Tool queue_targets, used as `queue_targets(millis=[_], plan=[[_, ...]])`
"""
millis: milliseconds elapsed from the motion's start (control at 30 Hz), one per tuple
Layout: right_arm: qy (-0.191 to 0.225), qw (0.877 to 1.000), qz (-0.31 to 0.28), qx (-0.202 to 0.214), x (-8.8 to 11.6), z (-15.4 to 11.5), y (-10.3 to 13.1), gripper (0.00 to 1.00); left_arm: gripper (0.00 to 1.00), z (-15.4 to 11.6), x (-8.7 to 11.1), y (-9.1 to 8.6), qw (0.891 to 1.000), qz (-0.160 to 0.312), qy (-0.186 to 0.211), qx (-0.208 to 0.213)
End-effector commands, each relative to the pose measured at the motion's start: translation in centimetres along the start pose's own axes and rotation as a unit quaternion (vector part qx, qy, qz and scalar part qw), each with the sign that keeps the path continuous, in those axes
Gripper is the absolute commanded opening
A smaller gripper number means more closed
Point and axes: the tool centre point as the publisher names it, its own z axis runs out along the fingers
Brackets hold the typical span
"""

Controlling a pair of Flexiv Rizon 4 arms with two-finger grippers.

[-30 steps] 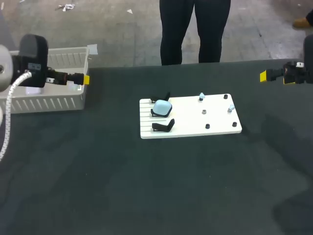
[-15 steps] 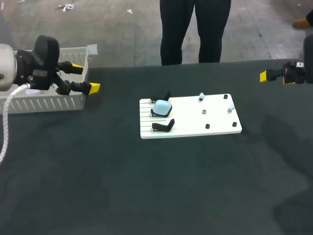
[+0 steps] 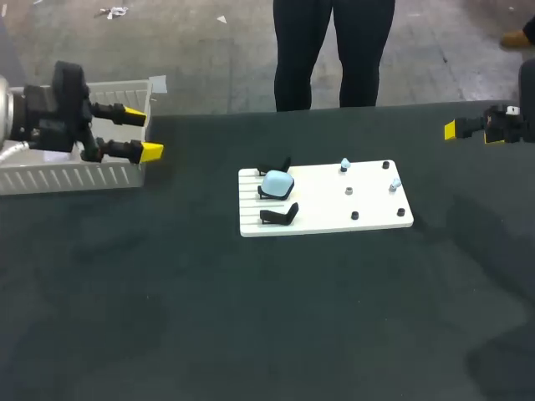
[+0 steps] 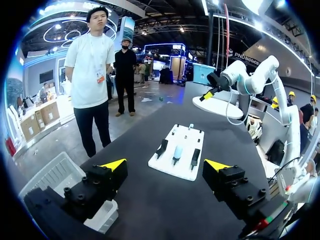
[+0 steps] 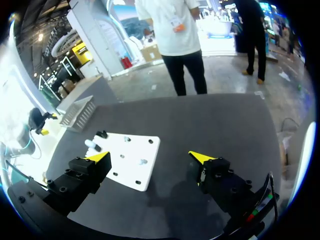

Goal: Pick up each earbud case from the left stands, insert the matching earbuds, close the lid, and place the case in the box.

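Observation:
A light blue earbud case (image 3: 277,182) sits shut on the middle of three black stands at the left end of a white board (image 3: 334,217). The stands either side of it (image 3: 274,165) (image 3: 280,215) are bare. Two pale earbuds (image 3: 344,164) (image 3: 394,185) rest on the board's right half. My left gripper (image 3: 142,132) hangs open and holds nothing, by the right end of the white box (image 3: 75,171). Seen from the left wrist, the case (image 4: 177,151) and board (image 4: 186,171) lie ahead of the gripper (image 4: 165,164). My right gripper (image 3: 451,129) hovers open and holds nothing at the far right, well away from the board (image 5: 135,150).
The ribbed white box (image 4: 55,175) stands at the table's far left. Small black pegs (image 3: 354,215) dot the board's right half. Dark tabletop stretches in front of the board and between board and box.
My left gripper has turned at the box's right end so both yellow tips now show, swinging a little right and then back. The right arm has not moved.

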Motion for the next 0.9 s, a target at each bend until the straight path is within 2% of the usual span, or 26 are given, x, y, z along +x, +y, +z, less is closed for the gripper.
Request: queue_targets(millis=[33, 200, 500, 900], plan=[[0.000, 1.000, 0.000, -0.001, 0.0, 0.0, -0.1, 1.00, 1.00, 2.9, 0.8, -0.1, 0.999, 0.015, -0.038, 0.010], [0.000, 1.000, 0.000, -0.001, 0.0, 0.0, -0.1, 1.00, 1.00, 5.4, 0.4, -1.2, 0.999, 0.034, -0.018, 0.026], [0.000, 1.000, 0.000, -0.001, 0.0, 0.0, -0.1, 1.00, 1.00, 9.3, 0.6, -2.7, 0.994, 0.066, 0.001, 0.084], [0.000, 1.000, 0.000, -0.001, 0.0, 0.0, -0.1, 1.00, 1.00, 10.8, 2.1, -3.6, 0.996, 0.054, 0.006, 0.077]])
